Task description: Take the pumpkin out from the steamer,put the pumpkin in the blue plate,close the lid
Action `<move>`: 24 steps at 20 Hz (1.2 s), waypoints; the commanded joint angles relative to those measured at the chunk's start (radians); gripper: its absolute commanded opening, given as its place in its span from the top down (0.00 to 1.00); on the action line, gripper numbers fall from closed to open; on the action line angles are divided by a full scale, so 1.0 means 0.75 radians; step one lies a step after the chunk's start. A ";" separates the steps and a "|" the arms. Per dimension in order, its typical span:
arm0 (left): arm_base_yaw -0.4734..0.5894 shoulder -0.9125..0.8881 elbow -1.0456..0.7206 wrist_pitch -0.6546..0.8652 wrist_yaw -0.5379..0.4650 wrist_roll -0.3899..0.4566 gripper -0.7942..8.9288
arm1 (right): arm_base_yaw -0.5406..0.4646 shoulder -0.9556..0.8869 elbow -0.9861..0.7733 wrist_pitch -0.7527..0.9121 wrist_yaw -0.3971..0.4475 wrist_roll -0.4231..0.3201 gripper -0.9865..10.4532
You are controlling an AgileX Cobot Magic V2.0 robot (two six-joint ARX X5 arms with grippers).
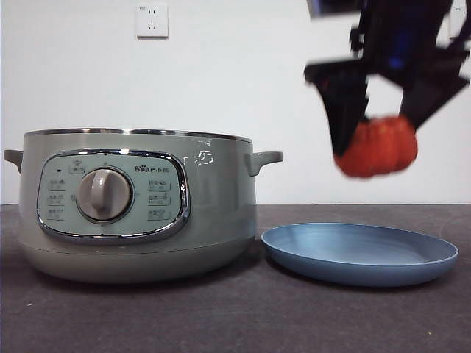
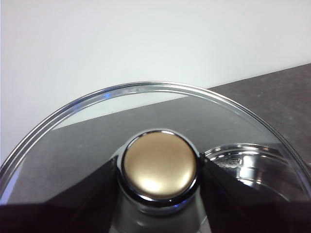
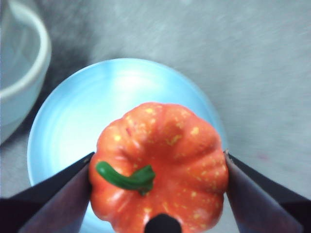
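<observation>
The right gripper clamps the pumpkin between its two black jaws and carries it in the air above the blue plate, a height that seems meant to clear the plate's rim before a release; the right wrist view looks straight down past the orange fruit and its green stem onto the plate, so the pumpkin hangs roughly over the plate's middle, not yet touching it. The steamer stands open toward the left side of the table, the plate just beside its base on the right, near but apparently not touching. The left gripper grips the pale round knob of the glass lid from both sides and keeps the lid off the pot, probably so it can be set back once the pumpkin is down. A wall socket sits on the white wall behind. Nothing lies on the plate to block the drop, and the pot's side handle stays well apart from the gripper.
</observation>
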 commanded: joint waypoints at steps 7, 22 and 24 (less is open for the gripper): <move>0.001 -0.016 0.012 0.040 0.020 -0.026 0.93 | -0.132 0.243 -0.066 0.221 -0.242 -0.008 0.91; 0.001 -0.015 0.012 0.006 0.075 -0.035 0.93 | -0.161 0.270 -0.066 0.205 -0.344 -0.006 0.44; 0.001 0.008 0.012 0.010 0.085 -0.053 0.93 | -0.155 0.180 -0.066 0.194 -0.344 0.006 0.44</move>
